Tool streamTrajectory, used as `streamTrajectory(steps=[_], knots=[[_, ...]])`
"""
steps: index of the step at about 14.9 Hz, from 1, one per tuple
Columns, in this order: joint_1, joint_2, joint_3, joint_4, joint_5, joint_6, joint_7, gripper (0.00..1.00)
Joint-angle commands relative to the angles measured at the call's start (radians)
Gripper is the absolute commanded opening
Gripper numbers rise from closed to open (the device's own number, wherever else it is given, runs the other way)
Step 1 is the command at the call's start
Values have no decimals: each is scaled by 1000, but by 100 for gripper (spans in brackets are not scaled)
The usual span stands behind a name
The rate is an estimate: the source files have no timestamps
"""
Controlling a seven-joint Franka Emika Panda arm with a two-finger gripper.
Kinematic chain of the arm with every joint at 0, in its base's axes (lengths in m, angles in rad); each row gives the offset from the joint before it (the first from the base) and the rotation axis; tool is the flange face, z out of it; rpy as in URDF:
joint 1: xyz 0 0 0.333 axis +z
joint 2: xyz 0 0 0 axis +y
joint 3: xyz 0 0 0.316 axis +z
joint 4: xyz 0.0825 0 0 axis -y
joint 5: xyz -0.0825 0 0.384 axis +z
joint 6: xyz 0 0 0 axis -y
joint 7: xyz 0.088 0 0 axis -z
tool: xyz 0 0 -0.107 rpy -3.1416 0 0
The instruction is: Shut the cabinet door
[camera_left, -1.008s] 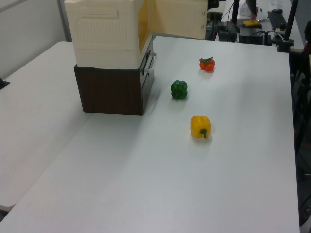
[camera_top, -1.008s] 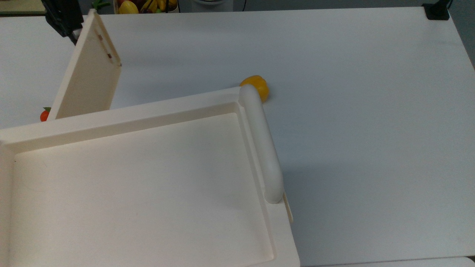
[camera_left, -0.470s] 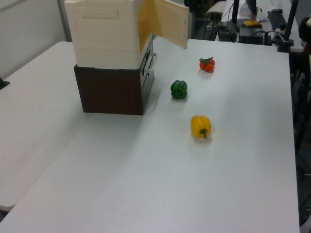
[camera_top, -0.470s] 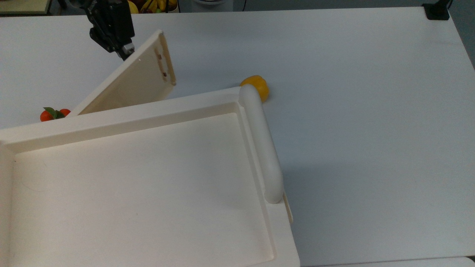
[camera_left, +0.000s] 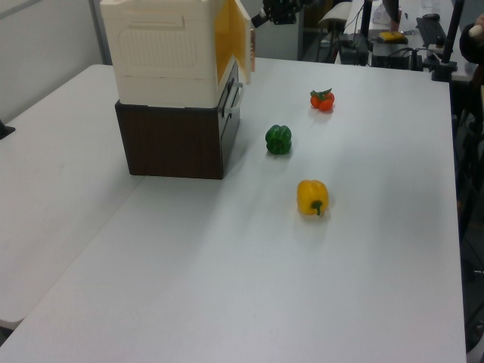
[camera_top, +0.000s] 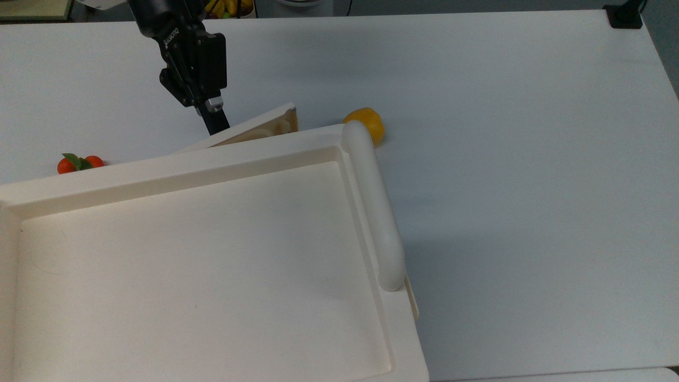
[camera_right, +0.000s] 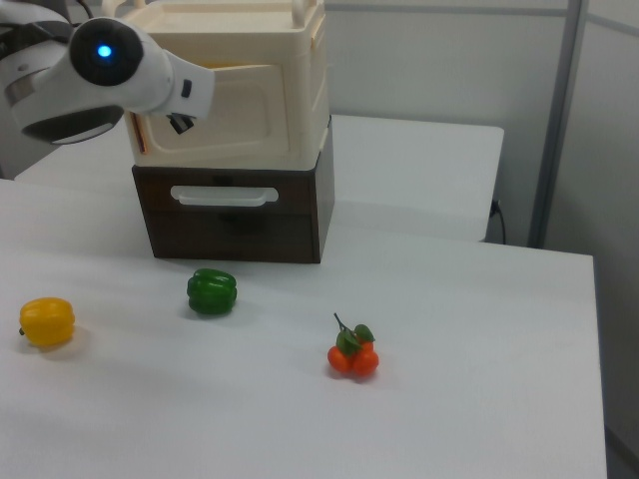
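Note:
The cabinet (camera_top: 159,171) is a large cream unit with a recessed top and a thick rounded bar (camera_top: 371,201) along the top view's right edge. It stands on a dark brown base (camera_left: 174,140). Its cream cabinet door (camera_top: 254,129) hangs a narrow angle off the front, almost flat against it. The black gripper (camera_top: 216,121) presses its tip against the door's outer face near the middle. In the left view the door (camera_left: 242,38) stands slightly ajar, with the gripper (camera_left: 265,17) just behind it. In the right view the white arm (camera_right: 100,65) covers part of the door (camera_right: 240,115).
A yellow pepper (camera_top: 366,123) lies on the white table by the bar's far end. A green pepper (camera_left: 278,139) sits before the base's drawer, and a tomato cluster (camera_left: 322,99) lies farther out. A fruit basket (camera_top: 228,6) stands at the top view's upper edge.
The door has swung from wide open to almost shut. The gripper followed it, moving toward the top view's right and lower side while staying against the outer face.

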Motion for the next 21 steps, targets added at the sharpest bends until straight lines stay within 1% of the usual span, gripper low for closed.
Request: streamTrajectory(steps=[1, 4, 7, 10, 13, 16, 19, 20, 21], knots=[[20, 76, 37, 79, 38, 148, 0, 0], [22, 122, 61, 129, 40, 193, -1, 0], [43, 161, 63, 159, 40, 250, -1, 0], [52, 173, 63, 165, 38, 270, -4, 0], [77, 208, 63, 189, 34, 336, -6, 0], [77, 210, 63, 184, 28, 336, -9, 0], [74, 195, 63, 170, 0, 333, -68, 0], [66, 167, 63, 140, -6, 324, -73, 0], [57, 127, 63, 85, -18, 314, -85, 0]])
